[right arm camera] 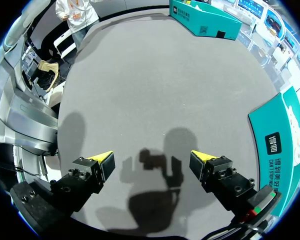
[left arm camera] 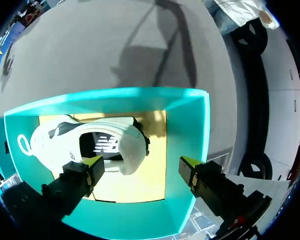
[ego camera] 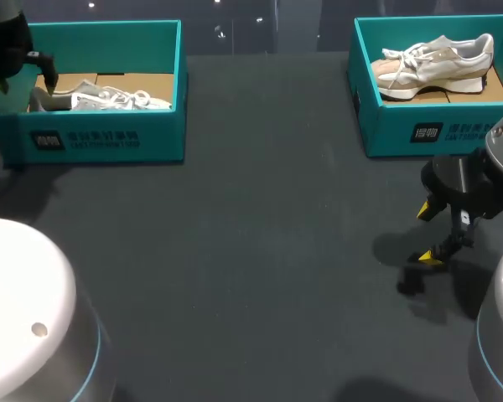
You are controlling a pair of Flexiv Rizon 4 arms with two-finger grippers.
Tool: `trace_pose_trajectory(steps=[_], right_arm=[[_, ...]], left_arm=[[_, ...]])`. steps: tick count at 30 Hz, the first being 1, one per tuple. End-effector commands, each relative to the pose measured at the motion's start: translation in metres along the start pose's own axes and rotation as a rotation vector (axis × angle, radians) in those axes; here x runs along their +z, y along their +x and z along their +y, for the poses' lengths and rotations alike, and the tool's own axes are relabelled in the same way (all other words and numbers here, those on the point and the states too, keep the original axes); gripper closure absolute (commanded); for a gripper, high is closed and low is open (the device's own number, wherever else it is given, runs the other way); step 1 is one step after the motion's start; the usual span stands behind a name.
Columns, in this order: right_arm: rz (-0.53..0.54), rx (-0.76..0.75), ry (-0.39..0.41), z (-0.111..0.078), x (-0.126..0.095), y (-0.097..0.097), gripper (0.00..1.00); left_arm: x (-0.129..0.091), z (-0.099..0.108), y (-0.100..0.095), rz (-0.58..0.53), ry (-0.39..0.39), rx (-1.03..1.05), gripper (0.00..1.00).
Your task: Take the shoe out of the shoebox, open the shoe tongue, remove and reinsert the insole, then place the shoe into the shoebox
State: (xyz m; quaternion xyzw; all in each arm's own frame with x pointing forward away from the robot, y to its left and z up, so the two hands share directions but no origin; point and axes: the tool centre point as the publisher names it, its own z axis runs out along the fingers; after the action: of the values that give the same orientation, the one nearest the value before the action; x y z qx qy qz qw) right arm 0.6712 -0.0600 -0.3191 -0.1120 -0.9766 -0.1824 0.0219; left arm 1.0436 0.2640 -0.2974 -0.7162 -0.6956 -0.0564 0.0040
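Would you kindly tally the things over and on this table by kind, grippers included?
Shoeboxes: 2 (left shoebox, right shoebox)
Shoes: 2 (left shoe, right shoe)
Grippers: 2 (left gripper, right gripper)
Total: 6

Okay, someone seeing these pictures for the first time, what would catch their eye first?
Two teal boxes at the far corners of the dark table: the left shoebox holds a white sneaker, the right shoebox a beige sneaker. The left pincer hangs open above the white sneaker; the right pincer is open over bare table near the right shoebox.
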Motion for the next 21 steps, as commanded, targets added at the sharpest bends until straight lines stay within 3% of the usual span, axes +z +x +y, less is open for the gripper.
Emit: trace_pose_trajectory(steps=[1,15,21], right_arm=[[-0.002,0.0,0.001,-0.001,0.0,0.001,0.0],[-0.002,0.0,0.001,-0.001,0.0,0.001,0.0],[-0.002,0.0,0.001,-0.001,0.0,0.001,0.0]], left_arm=[[-0.026,-0.006,0.001,0.0,0.008,0.011,0.0],[-0.105,-0.022,0.018,-0.01,0.032,0.002,0.0],[-0.122,-0.027,0.024,-0.011,0.031,0.008,0.0]])
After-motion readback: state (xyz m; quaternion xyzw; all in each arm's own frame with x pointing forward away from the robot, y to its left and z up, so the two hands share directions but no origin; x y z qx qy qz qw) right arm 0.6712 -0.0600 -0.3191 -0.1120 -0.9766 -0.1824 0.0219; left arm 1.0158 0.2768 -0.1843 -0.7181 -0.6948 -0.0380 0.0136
